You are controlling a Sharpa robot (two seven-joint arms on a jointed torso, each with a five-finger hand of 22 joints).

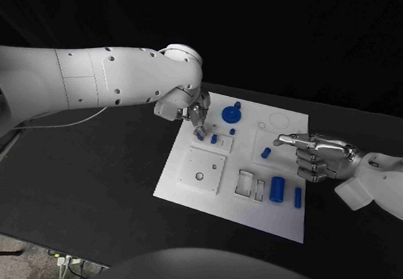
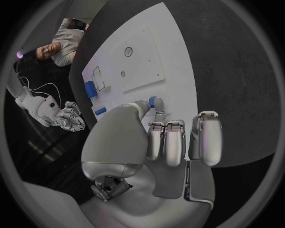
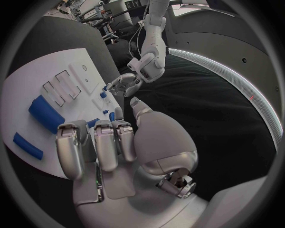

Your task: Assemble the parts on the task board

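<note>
Head view: the black table (image 1: 85,189) is seen to carry the white task board (image 1: 206,202) at its middle, set slightly askew, with bare table surface on every side of it.

The left hand (image 1: 191,109) is positioned over the board's far left corner, fingers pointing down; a small blue part (image 1: 201,138) lies at the fingertips, and in the left wrist view a blue part (image 2: 154,101) is seen pinched between the thumb and a finger, the other fingers curled beside it.

The right hand (image 1: 315,153) is held above the board's right half, fingers curled in and nothing held; in the right wrist view its fingers (image 3: 104,145) are seen folded toward the palm.

A round blue part (image 1: 231,112) is seated just beside the left hand. A large blue cylinder (image 1: 278,188) and a thin blue bar (image 1: 298,197) lie below the right hand, near the board's right edge. Rectangular recesses (image 1: 247,185) are located just beside the cylinder, and a square plate (image 1: 203,171) occupies the board's left side. A small blue piece (image 1: 265,153) lies between the two hands.
</note>
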